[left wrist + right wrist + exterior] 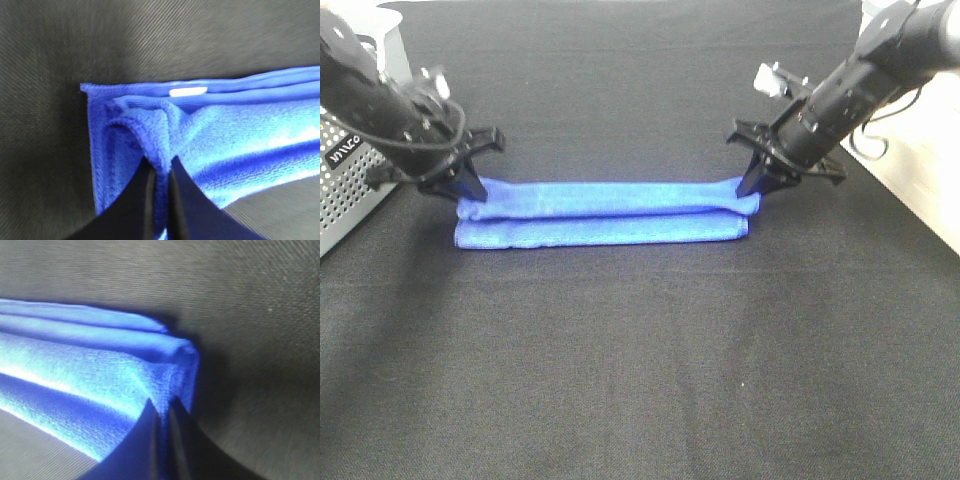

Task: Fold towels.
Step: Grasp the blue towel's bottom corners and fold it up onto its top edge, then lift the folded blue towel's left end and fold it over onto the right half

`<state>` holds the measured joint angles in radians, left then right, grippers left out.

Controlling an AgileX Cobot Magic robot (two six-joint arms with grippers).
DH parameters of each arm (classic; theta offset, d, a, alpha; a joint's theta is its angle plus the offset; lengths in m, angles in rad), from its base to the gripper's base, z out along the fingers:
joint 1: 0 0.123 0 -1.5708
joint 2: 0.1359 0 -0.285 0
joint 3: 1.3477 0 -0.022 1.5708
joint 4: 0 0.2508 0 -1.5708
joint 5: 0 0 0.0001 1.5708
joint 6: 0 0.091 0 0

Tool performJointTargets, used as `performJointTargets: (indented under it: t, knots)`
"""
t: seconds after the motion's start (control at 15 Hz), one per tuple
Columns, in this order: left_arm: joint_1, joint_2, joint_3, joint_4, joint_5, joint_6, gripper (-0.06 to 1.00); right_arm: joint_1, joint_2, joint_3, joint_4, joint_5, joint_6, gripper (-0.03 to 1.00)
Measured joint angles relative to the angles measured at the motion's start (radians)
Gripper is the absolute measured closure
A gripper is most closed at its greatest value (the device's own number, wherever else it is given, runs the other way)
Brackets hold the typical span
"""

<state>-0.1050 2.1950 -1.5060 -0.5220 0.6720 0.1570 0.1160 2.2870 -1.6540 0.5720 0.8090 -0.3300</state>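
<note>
The royal-blue towel (605, 213) lies folded into a long narrow strip across the middle of the black table. My left gripper (467, 193) is shut on the strip's upper layer at its left end, and my right gripper (752, 185) is shut on the upper layer at its right end. The left wrist view shows my left gripper (161, 176) pinching bunched cloth of the towel (235, 135), with a small white tag (188, 91) near the far edge. The right wrist view shows my right gripper (164, 412) pinching the towel (90, 375) at its corner.
A black cloth (640, 360) covers the table. A grey perforated metal box (345, 190) stands at the left edge. The table's right edge (920, 215) borders a pale floor, with cables behind the right arm.
</note>
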Motion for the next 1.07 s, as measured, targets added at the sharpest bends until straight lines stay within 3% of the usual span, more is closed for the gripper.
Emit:
performJointTargets:
  t: [0.07,0.13,0.2,0.27,0.33,0.4,0.53,0.73,1.07]
  knots:
    - [0.0,0.005,0.0,0.003,-0.002,0.0,0.73,0.0,0.005,0.0,-0.007,-0.012,0.0,0.76]
    - [0.0,0.006,-0.002,0.01,-0.01,0.0,0.62,0.0,0.005,0.0,-0.008,-0.014,0.0,0.56]
    - [0.0,0.006,-0.006,0.015,-0.022,0.0,0.36,-0.001,0.005,0.0,-0.008,-0.011,0.0,0.37]
    - [0.0,0.006,-0.006,0.015,-0.022,0.0,0.36,-0.001,0.005,0.0,-0.008,-0.011,0.0,0.37]
    - [0.002,0.006,-0.01,0.017,-0.023,0.0,0.2,-0.001,0.005,0.0,-0.008,-0.003,0.0,0.21]
    - [0.003,0.006,-0.01,0.02,-0.023,-0.003,0.13,-0.001,0.005,0.0,-0.008,0.019,0.0,0.12]
    - [0.003,0.006,-0.01,0.046,-0.02,-0.025,0.1,-0.001,0.005,0.0,-0.008,0.075,0.0,0.05]
    - [0.003,0.018,-0.01,0.053,-0.019,-0.034,0.09,-0.001,0.005,0.0,-0.008,0.103,0.0,0.04]
    - [0.003,0.066,-0.015,-0.009,-0.023,-0.034,0.13,-0.001,0.005,0.0,-0.007,0.103,0.0,0.04]
